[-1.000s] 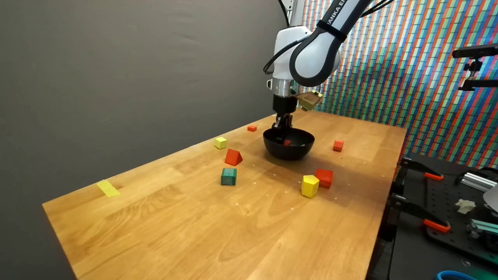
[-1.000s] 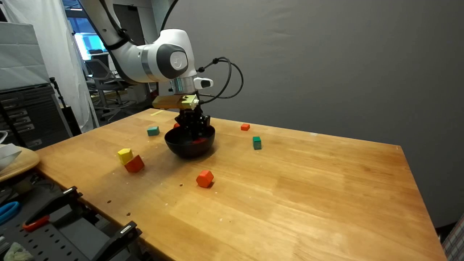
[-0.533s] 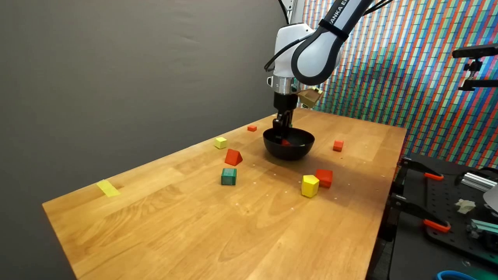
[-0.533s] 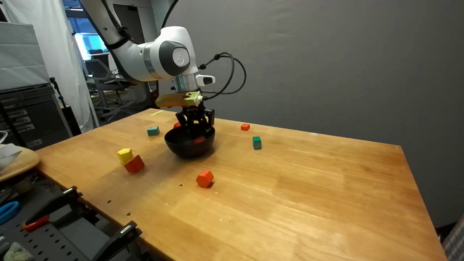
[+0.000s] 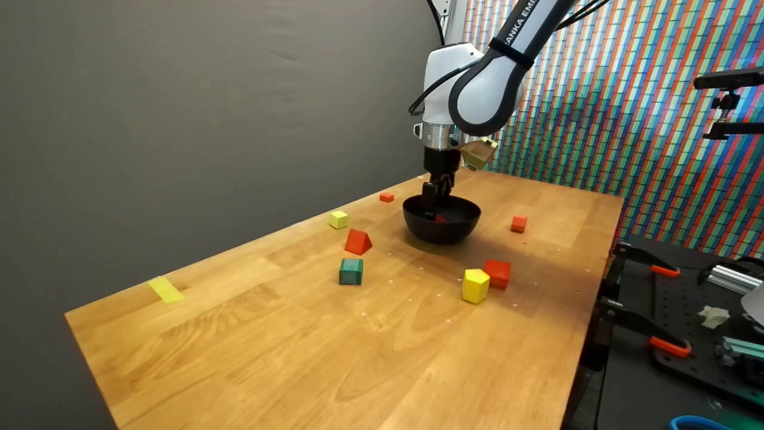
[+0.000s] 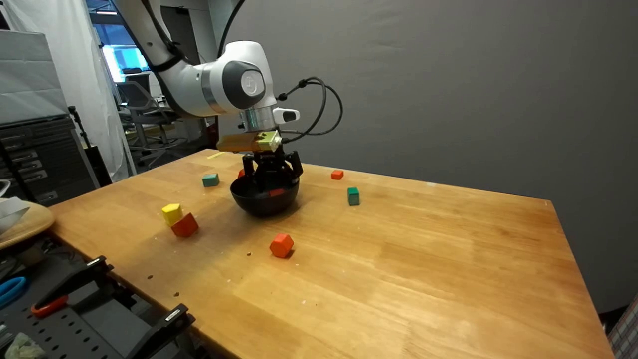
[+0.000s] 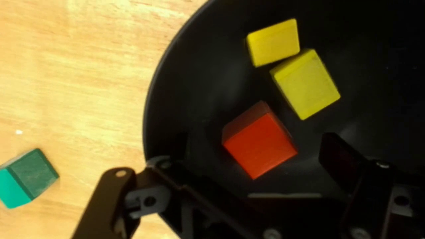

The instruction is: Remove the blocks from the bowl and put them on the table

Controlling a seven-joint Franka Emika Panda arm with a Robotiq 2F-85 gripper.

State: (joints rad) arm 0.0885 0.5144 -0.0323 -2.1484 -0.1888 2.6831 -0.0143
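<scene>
- Shows the bowl (image 6: pixel 264 207) shifted slightly on the desk (image 6: pixel 448 279) since half a second ago, and the pincer (image 6: pixel 274 179) spread wider than a second ago.
- Reaches down into the bowl with the pincer apart and the fingers (image 7: pixel 337 159) set wide.
- Frames a red block (image 7: pixel 260 146) between those fingers in the wrist view, with black bowl visible on both sides of it.
- Has a yellow block (image 7: pixel 307 86) in the bowl too, near the red block, with another yellow block (image 7: pixel 274 43) just beside it.
- Carries more on the desk: in an exterior view, a red wedge (image 5: pixel 358 242), a green block (image 5: pixel 351 271), a pale yellow cube (image 5: pixel 338 219) and a small red brick (image 5: pixel 387 197).
- Pairs a yellow prism (image 5: pixel 476 286) with a second red block (image 5: pixel 497 274), just beside each other, in both exterior views.
- Shows an orange block (image 6: pixel 282 246) and a second green block (image 6: pixel 353 196), well apart, in an exterior view.
- Bears tape (image 5: pixel 166 289) flat near an edge of the desk.
</scene>
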